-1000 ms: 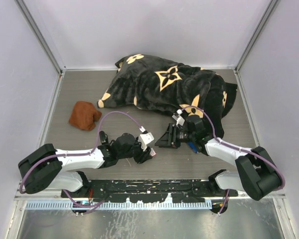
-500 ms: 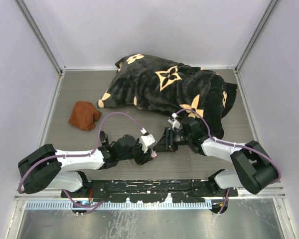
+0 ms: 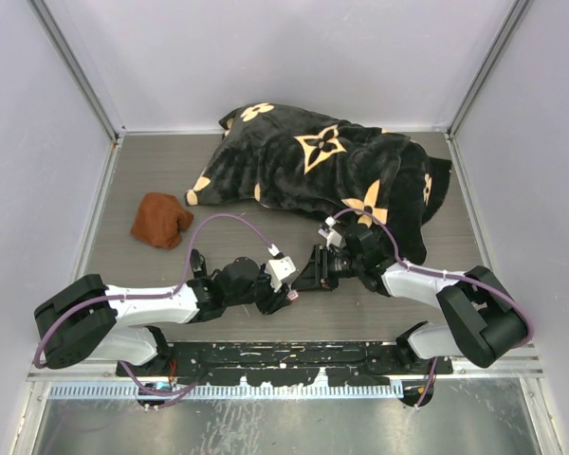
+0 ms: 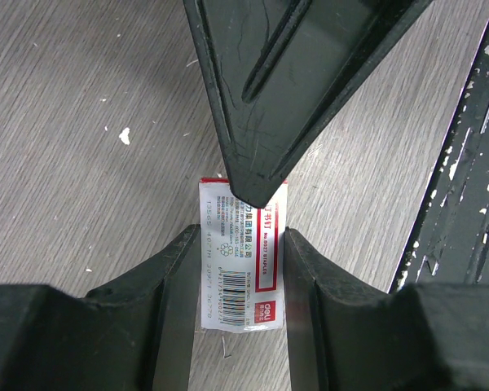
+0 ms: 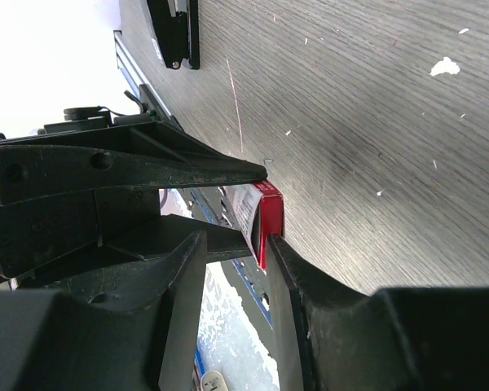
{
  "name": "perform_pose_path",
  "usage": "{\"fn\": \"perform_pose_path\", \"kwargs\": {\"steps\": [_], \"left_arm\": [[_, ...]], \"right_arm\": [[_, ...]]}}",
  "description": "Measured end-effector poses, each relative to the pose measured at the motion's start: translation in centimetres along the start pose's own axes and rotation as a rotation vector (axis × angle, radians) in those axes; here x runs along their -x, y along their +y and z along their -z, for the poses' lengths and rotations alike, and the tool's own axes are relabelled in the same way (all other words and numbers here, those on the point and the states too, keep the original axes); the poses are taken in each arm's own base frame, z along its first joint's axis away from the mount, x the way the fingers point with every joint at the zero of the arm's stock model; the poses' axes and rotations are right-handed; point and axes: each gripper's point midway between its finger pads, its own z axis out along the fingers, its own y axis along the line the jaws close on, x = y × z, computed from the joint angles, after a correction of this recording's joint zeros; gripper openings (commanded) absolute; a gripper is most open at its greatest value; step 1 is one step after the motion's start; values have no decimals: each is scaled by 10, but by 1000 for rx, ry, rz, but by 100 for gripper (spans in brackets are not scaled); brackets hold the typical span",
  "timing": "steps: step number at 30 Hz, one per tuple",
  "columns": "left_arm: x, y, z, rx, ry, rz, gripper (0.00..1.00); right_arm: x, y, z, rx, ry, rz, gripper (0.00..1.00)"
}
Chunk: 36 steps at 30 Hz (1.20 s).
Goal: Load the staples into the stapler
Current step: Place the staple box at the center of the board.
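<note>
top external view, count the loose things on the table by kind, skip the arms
black patterned blanket: 1
brown cloth: 1
staples box, held between the two grippers: 1
black stapler: 1
total: 4

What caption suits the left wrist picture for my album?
The left gripper clasps the staples by the box's sides while a finger of the right gripper covers the far end.
</note>
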Motion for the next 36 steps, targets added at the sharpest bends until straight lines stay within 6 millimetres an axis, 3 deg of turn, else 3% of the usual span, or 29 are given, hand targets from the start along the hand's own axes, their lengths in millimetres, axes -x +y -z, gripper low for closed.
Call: {"fn": "perform_pose_path", "kwargs": {"steps": [36], "left_arm": [[-16, 1, 2, 18, 52, -19, 36]], "right_arm": [[-11, -4, -21, -36, 62, 26, 36]]}}
